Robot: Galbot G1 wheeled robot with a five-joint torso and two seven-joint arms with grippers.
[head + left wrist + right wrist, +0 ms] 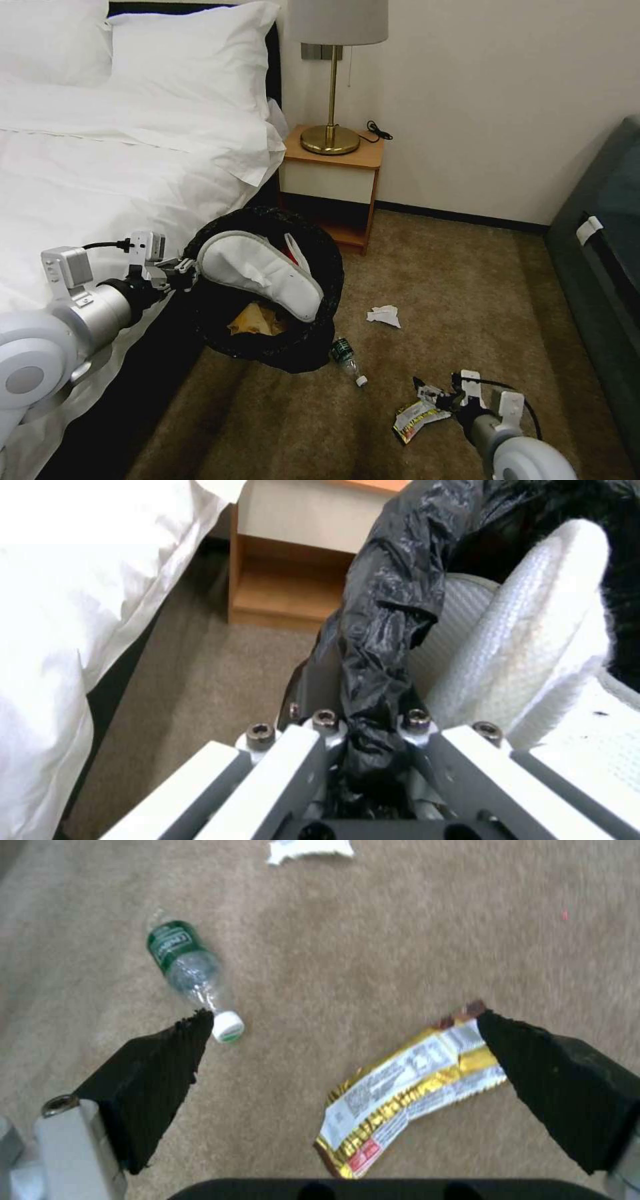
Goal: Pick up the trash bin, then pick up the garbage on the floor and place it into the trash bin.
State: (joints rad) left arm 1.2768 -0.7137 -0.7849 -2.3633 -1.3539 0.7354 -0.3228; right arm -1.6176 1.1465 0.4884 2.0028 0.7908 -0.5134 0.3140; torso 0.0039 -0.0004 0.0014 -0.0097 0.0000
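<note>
1. Beside the nightstand [331, 175], on its bed side, one trash bin [320, 267] lined with a crinkly black bag is held off the carpet and tilted, its mouth turned toward the camera.
2. One left gripper [181, 272] is clamped on the bin's rim at the side away from the nightstand; in the left wrist view its fingers [325, 723] pinch a bunched fold of the black bag [380, 645].
3. Inside the bin, counted: one white slipper [260, 272] lying across the mouth, one tan paper bag [257, 321] deeper down, and a bit of red just past the slipper, too hidden to name. A white strip also sticks up behind the slipper; I cannot tell whether it is a second slipper.
4. On the carpet [467, 293] in front of the nightstand, counted: one crumpled white tissue [385, 315], one small green-labelled plastic bottle [348, 360] with a white cap, and one yellow-silver snack wrapper [417, 420].
5. Of these three, the tissue lies nearest the nightstand, the bottle lies farther out and just beside the bin's lower edge, and the wrapper lies farthest from the nightstand.
6. One right gripper [437, 400] is low over the carpet at the wrapper, its two black fingers [157, 1075] spread wide and holding nothing. In the right wrist view the wrapper [400, 1090] lies between them, one end reaching the far finger, and the bottle's cap [228, 1026] sits at the other fingertip.
</note>
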